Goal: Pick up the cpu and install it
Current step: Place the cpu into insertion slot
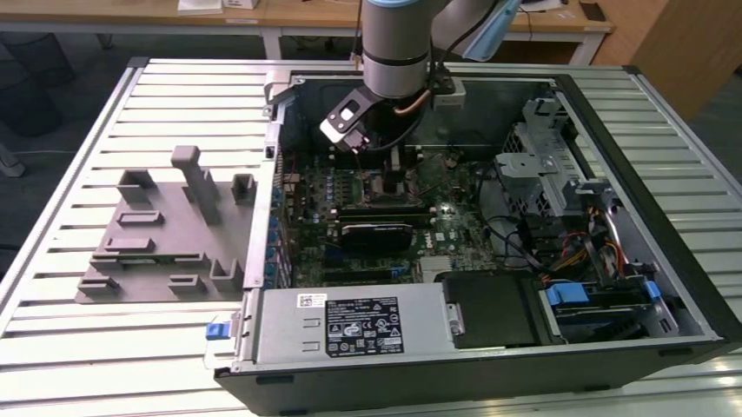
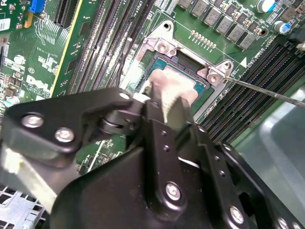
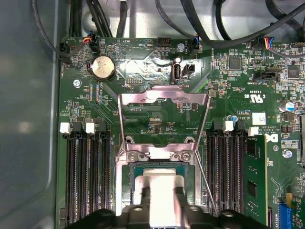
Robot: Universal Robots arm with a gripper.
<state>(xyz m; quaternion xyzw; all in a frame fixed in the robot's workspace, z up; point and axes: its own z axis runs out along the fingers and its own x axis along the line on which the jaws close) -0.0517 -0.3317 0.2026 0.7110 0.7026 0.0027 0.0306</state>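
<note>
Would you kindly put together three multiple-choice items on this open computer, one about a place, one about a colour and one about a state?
1. In the exterior view, the grey fixture lies:
A inside the computer case
B on the table, at the case's left in that view
C on the power supply

2. The circuit board is:
A red
B green
C white

3. The hinged metal frame is:
A clamped shut
B lying on the table
C swung open

B: it rests on the slats outside the case.
B: green shows in both wrist views.
C: it stands folded back from the chip.
</note>
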